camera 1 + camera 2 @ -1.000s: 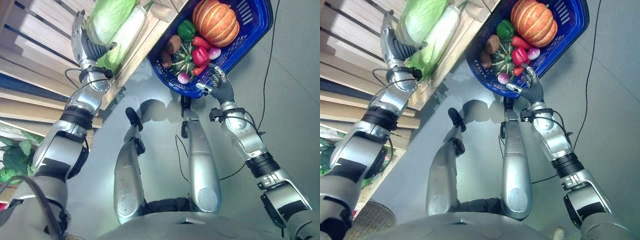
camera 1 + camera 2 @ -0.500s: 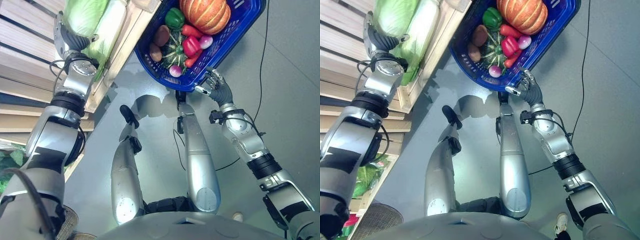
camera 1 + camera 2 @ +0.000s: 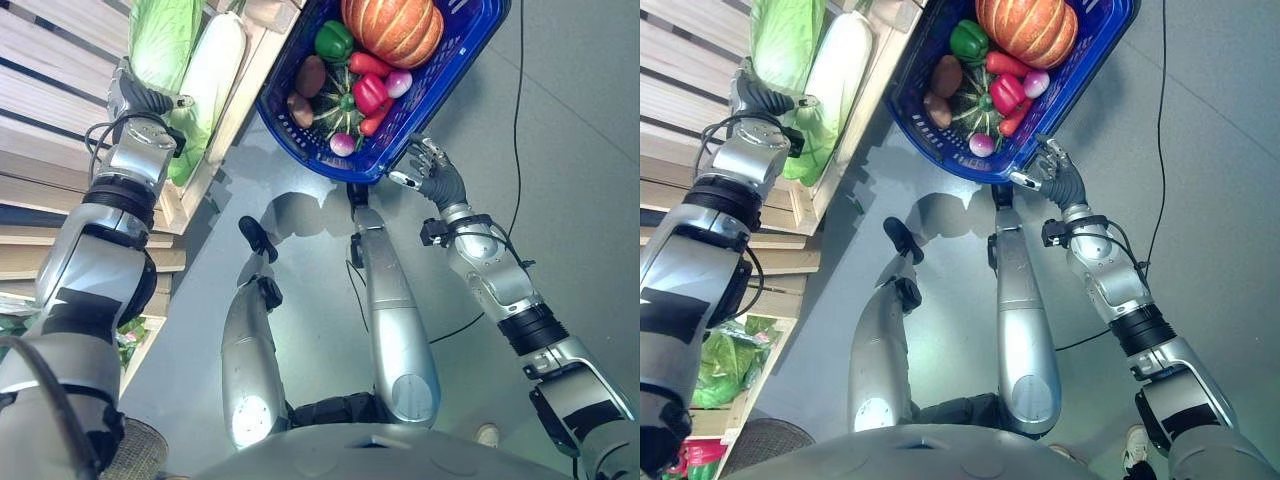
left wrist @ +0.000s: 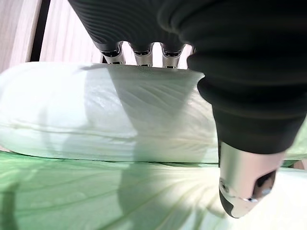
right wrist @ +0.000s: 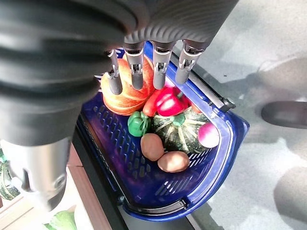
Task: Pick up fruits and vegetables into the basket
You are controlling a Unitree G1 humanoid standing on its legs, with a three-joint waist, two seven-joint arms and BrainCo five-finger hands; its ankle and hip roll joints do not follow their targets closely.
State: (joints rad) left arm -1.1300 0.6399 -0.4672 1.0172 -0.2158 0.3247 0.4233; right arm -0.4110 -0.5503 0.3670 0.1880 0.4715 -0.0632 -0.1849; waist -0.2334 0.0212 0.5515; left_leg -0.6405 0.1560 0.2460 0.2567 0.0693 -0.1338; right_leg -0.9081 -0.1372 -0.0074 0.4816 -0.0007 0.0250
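Left eye view – basket: a blue perforated plastic basket (image 3: pixel 470 55) sits raised above the grey floor (image 3: pixel 580 180) beside a pale wooden slatted shelf (image 3: pixel 50 60).
Left eye view – contents: a ribbed orange pumpkin (image 3: pixel 392 28), a green bell pepper (image 3: pixel 333 41), a red bell pepper (image 3: pixel 369 93), a dark green striped squash (image 3: pixel 338 110), two brown potatoes (image 3: pixel 309 76) and two pink radishes (image 3: pixel 342 144) lie inside it.
Left eye view – shelf: a long pale green napa cabbage (image 3: pixel 205 85) lies on the shelf, with a greener cabbage (image 3: pixel 165 35) just beside it.

Right eye view – left hand: the left hand (image 3: pixel 758 97) rests against the cabbages.
Right eye view – right hand: the right hand (image 3: pixel 1053 174) hovers just beside the basket's near rim.

Left wrist view – fingers: the fingers (image 4: pixel 136 56) reach over the far side of the napa cabbage, thumb (image 4: pixel 244 189) on the near side; whether they grip it I cannot tell.

Right wrist view – fingers: the fingers (image 5: pixel 160 64) are straight and relaxed above the basket, holding nothing.
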